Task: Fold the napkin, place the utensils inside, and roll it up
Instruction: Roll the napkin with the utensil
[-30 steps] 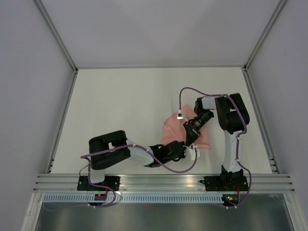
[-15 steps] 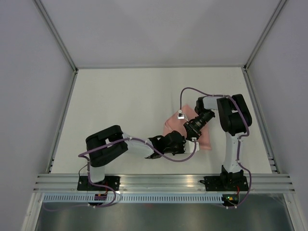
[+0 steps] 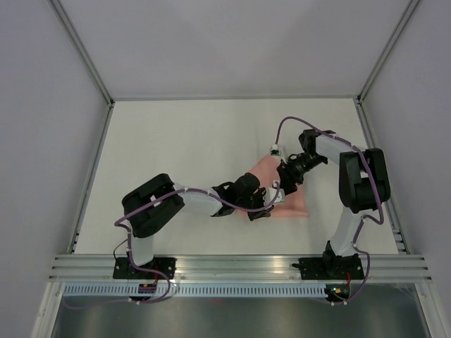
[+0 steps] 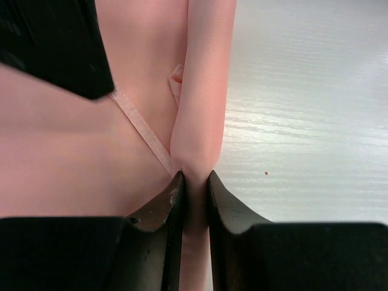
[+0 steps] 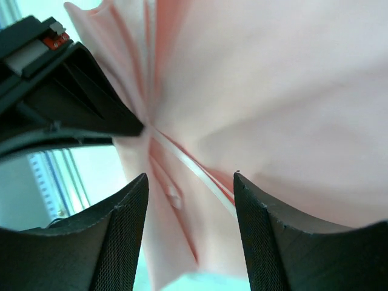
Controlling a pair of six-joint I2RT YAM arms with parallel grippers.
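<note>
The salmon-pink napkin (image 3: 289, 201) lies folded and bunched at the table's near right, between both arms. My left gripper (image 3: 265, 208) is shut on a rolled ridge of the napkin (image 4: 203, 109), the cloth pinched between its black fingers (image 4: 167, 209). My right gripper (image 3: 283, 184) stands open just over the napkin (image 5: 291, 91), with pleated cloth in the wide gap between its fingers (image 5: 124, 224) but not gripped. The left gripper's black body (image 5: 54, 97) shows at the upper left of the right wrist view. The utensils are hidden or out of view.
The white table (image 3: 176, 155) is bounded by grey walls at the back and sides. A metal rail (image 3: 239, 266) runs along the near edge by the arm bases. Purple cables (image 3: 285, 127) loop around both arms.
The left arm has barely moved over the napkin, its gripper closing further on a fold. The right gripper has opened, let go of the cloth and swung up and right.
</note>
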